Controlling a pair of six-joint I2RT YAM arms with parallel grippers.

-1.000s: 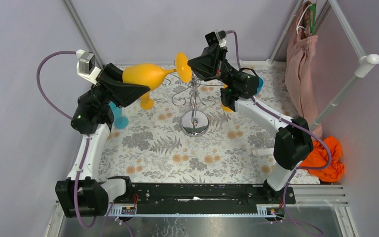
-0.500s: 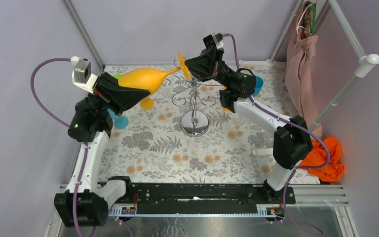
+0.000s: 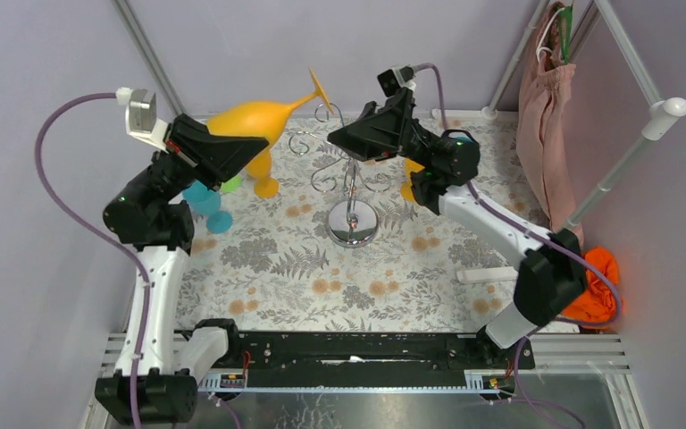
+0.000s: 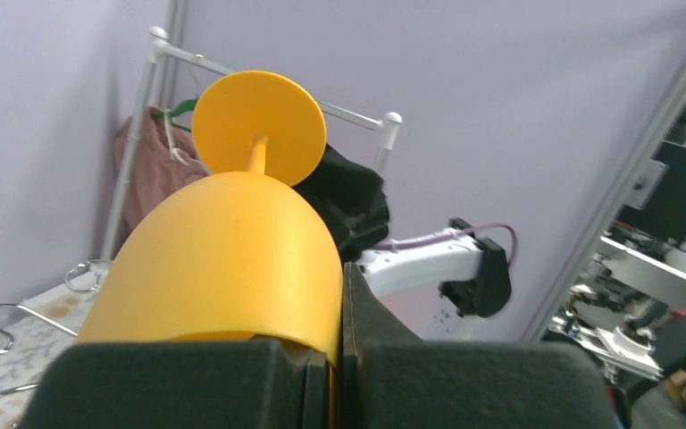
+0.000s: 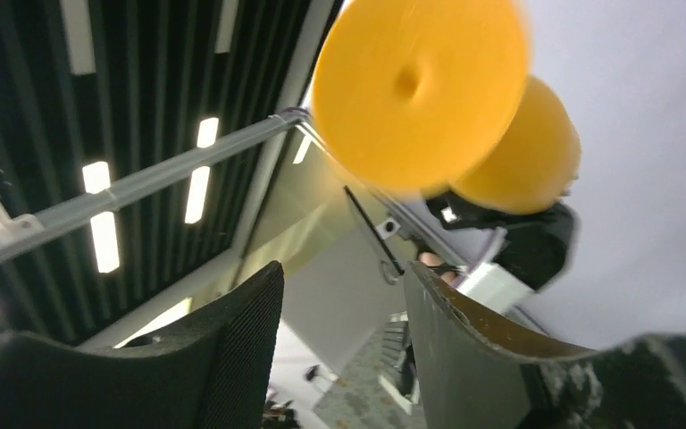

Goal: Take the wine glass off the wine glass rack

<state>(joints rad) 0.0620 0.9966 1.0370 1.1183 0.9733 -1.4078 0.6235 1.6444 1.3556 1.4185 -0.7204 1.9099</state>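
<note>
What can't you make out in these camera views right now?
Left wrist: the wine glass rim, hidden behind the left tool.
Right wrist: its foot, blurred at the edge.
Top external: the teal glass, partly covered by the left arm; a second orange glass, mostly behind the right arm.

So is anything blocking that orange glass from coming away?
Nothing visible. The wine glass, clamped in the left gripper, looks clear of the wine glass rack's curled arms; the open right gripper hangs near its foot, not touching.
</note>
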